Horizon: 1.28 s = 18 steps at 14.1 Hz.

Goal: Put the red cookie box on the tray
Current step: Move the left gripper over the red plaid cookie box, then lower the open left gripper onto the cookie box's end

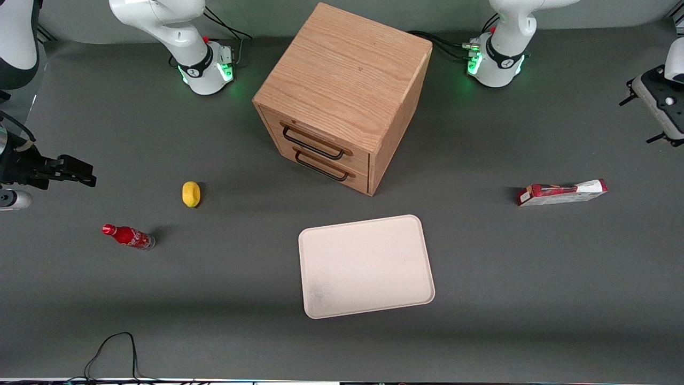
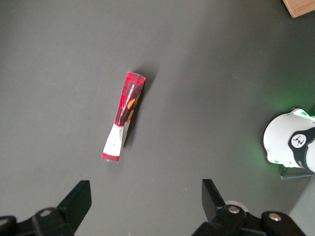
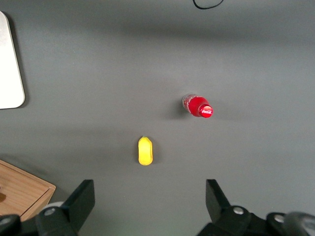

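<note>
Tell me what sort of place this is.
Probably a robot manipulation lab bench: arms bolted to a dark grey table, with staged props like a wooden drawer cabinet, tray and red cookie box. The gripper hovers open above the box.

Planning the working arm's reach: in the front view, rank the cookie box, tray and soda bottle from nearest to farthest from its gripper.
The gripper, open, hovers above the box.
1. Cookie box, working arm's end.
2. Tray, mid-table.
3. Soda bottle, parked arm's end.

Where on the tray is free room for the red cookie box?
The whole tray is bare. The cabinet borders its farther edge. The open gripper hangs above the red cookie box, toward the working arm's end.
</note>
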Motion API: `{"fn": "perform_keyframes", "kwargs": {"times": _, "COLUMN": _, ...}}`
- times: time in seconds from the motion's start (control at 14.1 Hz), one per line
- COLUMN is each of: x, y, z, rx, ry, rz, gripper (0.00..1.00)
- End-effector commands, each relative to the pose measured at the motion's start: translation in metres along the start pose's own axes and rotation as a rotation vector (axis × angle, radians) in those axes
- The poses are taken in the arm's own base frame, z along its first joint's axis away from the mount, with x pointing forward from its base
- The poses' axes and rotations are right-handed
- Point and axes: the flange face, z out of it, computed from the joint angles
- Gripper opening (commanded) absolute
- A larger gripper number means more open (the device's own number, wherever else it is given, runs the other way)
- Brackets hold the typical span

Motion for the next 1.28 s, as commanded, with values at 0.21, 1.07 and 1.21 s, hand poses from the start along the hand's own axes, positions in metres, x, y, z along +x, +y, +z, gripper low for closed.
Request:
{"fn": "perform_keyframes", "kwargs": {"times": 0.21, "x": -0.003, "y": -0.040, "z": 0.073, "rx": 0.034, "ry": 0.030, "rz": 0.166, "gripper": 1.00}}
{"fn": "perform_keyframes", "kwargs": {"times": 1.07, "x": -0.010, "y": -0.072, "z": 0.215, "rx": 0.048, "ry": 0.033, "rz": 0.272, "gripper": 0.98}}
{"fn": "perform_keyframes", "kwargs": {"times": 1.21, "x": -0.020, "y": -0.078, "z": 0.245, "rx": 0.016, "ry": 0.036, "rz": 0.248, "gripper": 0.99}}
